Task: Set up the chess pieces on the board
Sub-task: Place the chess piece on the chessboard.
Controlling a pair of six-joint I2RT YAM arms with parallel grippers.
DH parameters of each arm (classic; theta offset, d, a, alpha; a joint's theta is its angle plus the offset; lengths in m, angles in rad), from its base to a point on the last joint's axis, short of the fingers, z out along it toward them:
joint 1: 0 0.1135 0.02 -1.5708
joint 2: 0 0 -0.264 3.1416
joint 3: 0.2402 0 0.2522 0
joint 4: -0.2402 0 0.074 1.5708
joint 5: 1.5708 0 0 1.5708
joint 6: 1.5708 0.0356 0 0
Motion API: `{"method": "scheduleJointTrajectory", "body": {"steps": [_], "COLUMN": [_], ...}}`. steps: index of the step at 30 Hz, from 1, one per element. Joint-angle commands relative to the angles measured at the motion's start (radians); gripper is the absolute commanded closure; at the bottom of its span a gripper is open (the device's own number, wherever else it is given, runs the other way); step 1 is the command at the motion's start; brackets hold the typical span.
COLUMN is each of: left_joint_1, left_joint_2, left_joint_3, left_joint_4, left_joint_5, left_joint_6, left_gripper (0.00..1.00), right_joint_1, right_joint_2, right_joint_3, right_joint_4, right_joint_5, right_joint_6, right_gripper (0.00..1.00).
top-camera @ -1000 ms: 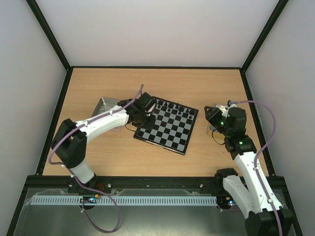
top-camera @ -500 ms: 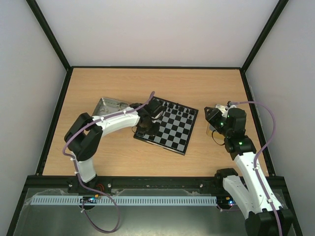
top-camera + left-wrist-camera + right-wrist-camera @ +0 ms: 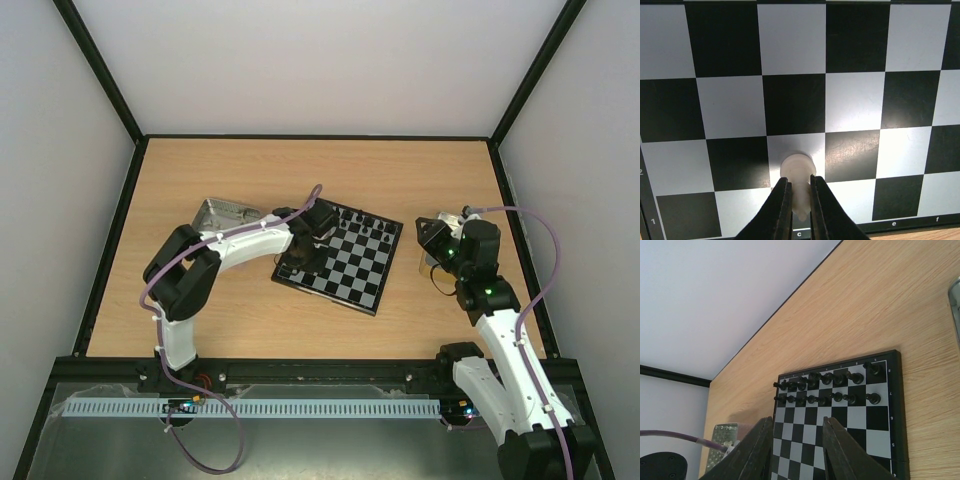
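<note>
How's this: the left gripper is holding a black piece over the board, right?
Wrong colour: the left gripper holds a cream-white piece, not a black one, over the board. The left wrist view shows it.

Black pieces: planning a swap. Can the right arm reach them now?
Probably yes: the right claw, open and empty, sits by the board corner nearest the black pieces; the left arm works the opposite edge.

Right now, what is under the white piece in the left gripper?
The board: the white piece, pinched by the left gripper, is over a pale square in the c column near the edge. The piece's base shows beyond the fingertips, but contact cannot be seen.
</note>
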Motion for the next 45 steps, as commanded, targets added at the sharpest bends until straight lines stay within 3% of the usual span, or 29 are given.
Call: {"method": "scheduleJointTrajectory", "body": {"steps": [1,21,29,45], "left_joint_1": [-0.006,-0.019,-0.026,-0.022], "left_joint_2": [0.018,-0.047,-0.023,-0.057], "left_joint_3": [0.024,-0.025,-0.011,0.059], "left_joint_4": [-0.044,-0.106,-0.13,-0.105], "left_joint_5": [-0.022,0.055,0.012,0.021], "left_joint_6": [0.003,0.05,0.056,0.042], "left_gripper": [0.94,0.96,0.92,0.52], "right_joint_1": [-0.002,-0.002,-0.002,-0.001], "right_joint_2": [-0.009,-0.008,-0.012,-0.026], "right_joint_3": [-0.013,-0.019,-0.018,-0.014], "right_joint_4": [0.021,0.032,0.027,0.011], "right_joint_5": [0.01,0.004,0.006,0.009], "right_joint_6": [0.003,0.009,0.007,0.002], "right_gripper": [0.72,0.72,0.72,0.69]}}
